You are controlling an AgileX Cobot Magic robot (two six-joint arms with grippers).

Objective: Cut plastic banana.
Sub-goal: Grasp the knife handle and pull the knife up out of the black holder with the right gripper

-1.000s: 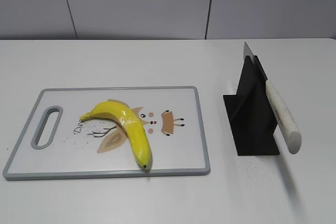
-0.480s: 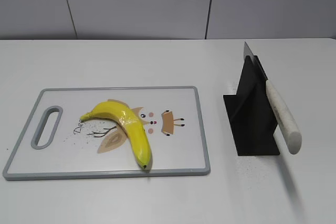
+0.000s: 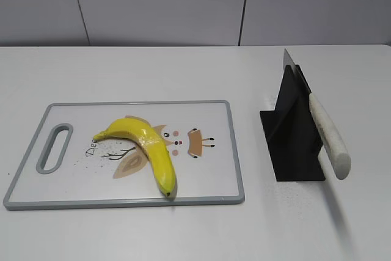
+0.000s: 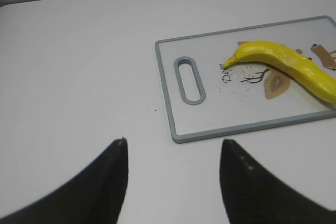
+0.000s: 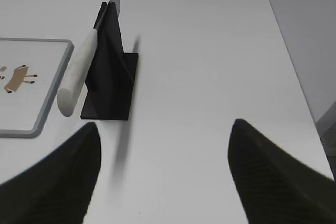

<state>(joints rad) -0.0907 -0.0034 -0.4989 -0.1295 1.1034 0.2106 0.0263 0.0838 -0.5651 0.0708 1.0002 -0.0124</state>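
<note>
Both end effectors [image 4: 173,182] [image 5: 163,177] spread, empty.

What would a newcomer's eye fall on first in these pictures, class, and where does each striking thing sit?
First the bright yellow plastic banana, lying curved across the printed cutting board on the left of the white table. Next, to the board's right, the black knife stand with a white-handled knife slanting out toward the camera. Both wrist views show open grippers holding nothing.
</note>
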